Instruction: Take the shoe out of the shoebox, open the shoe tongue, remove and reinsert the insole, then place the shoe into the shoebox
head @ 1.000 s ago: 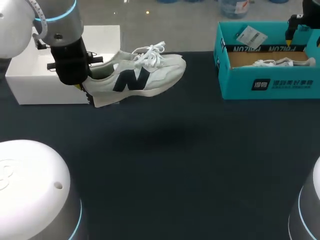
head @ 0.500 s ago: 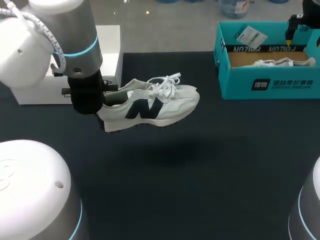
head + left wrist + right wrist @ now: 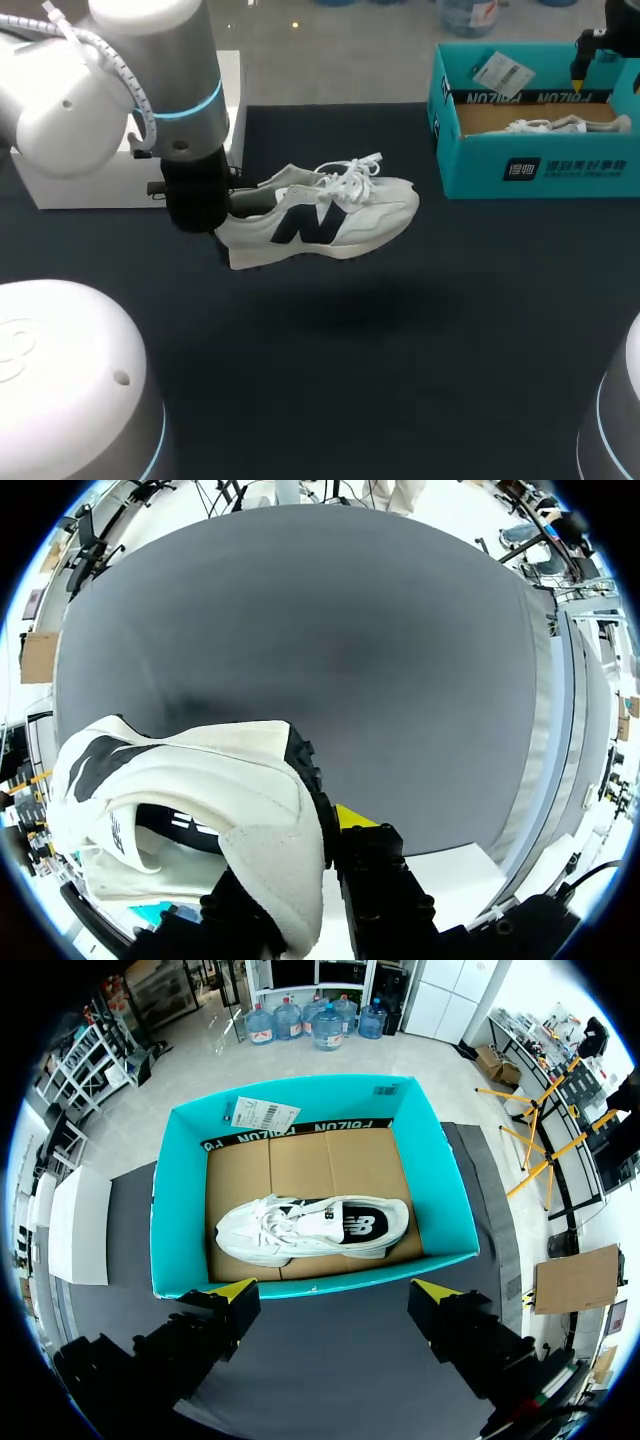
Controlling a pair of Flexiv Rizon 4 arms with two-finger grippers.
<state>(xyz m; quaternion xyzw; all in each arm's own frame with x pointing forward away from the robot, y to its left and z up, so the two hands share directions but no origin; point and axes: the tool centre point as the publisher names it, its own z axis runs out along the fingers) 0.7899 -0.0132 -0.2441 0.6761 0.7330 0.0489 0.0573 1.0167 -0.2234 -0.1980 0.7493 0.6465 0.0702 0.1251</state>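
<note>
The left gripper was clenched on the heel of the white shoe, one yellow-tipped finger pressed against the outside of the heel collar while the other sat on the inner side (mostly hidden by the shoe's padding). The shoe hung clear of the dark table, roughly level, its sole downward and its toe pointing toward the teal shoebox; a soft shadow lay on the table under it. Its laces were loose on top, and a dark letter mark showed on its side. Behind the left arm stood a white box at the table's far left edge.

The right gripper was released, its fingers spread wide, hanging over the near wall of the teal shoebox. Inside that box a second shoe lay on its side on the cardboard floor, and a paper tag rested against the far wall.
</note>
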